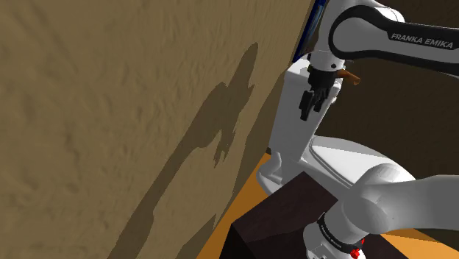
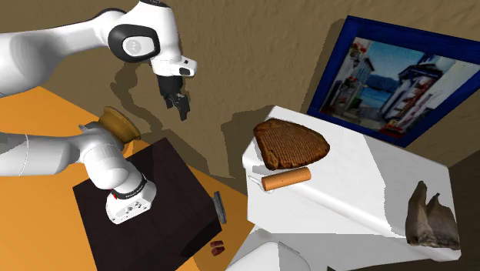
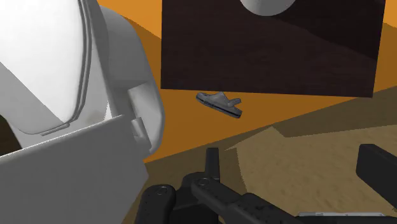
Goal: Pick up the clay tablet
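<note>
We judge this the approach: the gripper point(image 2: 181, 112), fingers apart and empty, hangs well apart from the clay tablet point(image 2: 291, 143) at the tank lid's point(image 2: 361, 181) corner; next we reach over it.

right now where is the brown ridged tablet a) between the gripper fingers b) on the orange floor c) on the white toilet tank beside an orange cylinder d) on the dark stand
c: in the second exterior view the tablet lies on the white toilet tank beside the orange cylinder, with the open gripper well apart from it.
</note>
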Tool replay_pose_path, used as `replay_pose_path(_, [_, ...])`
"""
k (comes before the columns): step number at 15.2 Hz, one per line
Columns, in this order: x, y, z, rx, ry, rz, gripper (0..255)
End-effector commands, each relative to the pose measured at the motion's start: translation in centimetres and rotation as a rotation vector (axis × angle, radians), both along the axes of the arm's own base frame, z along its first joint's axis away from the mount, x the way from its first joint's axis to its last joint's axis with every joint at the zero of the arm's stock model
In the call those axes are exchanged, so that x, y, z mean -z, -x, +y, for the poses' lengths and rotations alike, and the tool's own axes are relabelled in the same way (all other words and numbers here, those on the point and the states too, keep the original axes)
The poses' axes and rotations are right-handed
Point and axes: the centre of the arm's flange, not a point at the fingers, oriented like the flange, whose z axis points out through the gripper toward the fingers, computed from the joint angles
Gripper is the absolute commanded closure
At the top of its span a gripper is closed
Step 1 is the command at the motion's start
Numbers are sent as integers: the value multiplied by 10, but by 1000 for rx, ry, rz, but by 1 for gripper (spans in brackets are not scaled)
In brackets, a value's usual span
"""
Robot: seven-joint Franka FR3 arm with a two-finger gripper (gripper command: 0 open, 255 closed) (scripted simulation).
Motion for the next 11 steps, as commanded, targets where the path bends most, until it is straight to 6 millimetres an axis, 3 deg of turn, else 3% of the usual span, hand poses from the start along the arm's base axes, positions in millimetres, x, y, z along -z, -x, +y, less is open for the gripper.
replay_pose_path(1, [0,0,0,0,0,0,0])
replay_pose_path(11, [30,72,-83,-308,303,-270,0])
